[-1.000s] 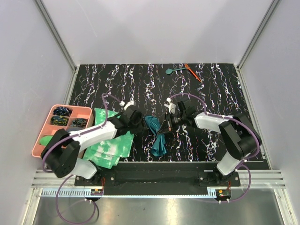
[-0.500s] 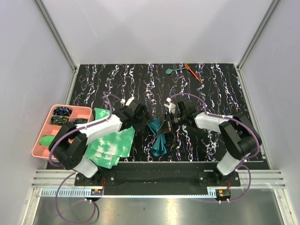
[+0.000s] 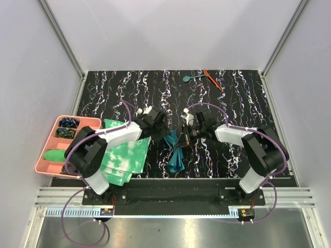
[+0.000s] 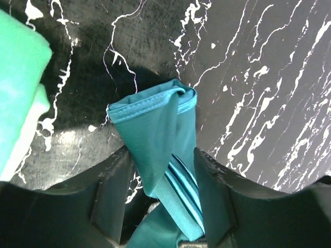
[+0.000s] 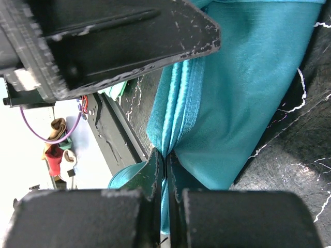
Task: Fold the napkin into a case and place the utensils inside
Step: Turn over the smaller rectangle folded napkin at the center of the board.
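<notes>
We judge the task barely begun: the napkin [image 3: 174, 151] hangs bunched and unfolded near the table's front centre, pinched by the fully closed right gripper [image 5: 165, 168] while the left gripper [image 4: 164, 175] straddles one corner with jaws parted, and the utensils [image 3: 201, 77] lie untouched at the far edge.

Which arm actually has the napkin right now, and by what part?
The right gripper is shut on the napkin, pinching its bunched, hemmed edge. The left gripper straddles another fold with jaws apart, not clamped.
</notes>
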`<state>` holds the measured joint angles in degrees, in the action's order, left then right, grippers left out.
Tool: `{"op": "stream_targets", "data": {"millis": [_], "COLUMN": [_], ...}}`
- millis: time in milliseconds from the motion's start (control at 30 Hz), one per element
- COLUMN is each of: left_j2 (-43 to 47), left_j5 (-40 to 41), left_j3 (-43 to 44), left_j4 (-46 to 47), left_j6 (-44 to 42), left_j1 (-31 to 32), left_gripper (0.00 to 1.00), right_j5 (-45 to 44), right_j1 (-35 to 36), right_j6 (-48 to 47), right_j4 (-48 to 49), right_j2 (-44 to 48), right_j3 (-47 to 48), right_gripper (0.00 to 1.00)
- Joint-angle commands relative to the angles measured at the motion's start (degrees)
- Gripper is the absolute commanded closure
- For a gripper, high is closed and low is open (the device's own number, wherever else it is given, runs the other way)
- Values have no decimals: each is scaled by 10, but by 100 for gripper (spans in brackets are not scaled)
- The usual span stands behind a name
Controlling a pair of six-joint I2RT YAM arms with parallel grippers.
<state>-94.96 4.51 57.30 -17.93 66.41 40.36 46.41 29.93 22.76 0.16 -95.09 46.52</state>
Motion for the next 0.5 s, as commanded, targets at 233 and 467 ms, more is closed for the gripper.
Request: {"op": "stream_targets", "data": {"millis": [233, 467], "left_j2": [9, 8], "left_j5": [54, 125], "left_j3": [39, 101], "left_j4": [-23, -104], "left_j6": [-43, -80], "left_j1": [5, 34], "left_gripper": [87, 100], "right_j5": [24, 42], "right_j1": [-1, 13], "right_j6": [-2, 35], "right_j4": [45, 95], "right_j2": [18, -4], "right_j3": [-21, -35], "right_gripper": [100, 100]}}
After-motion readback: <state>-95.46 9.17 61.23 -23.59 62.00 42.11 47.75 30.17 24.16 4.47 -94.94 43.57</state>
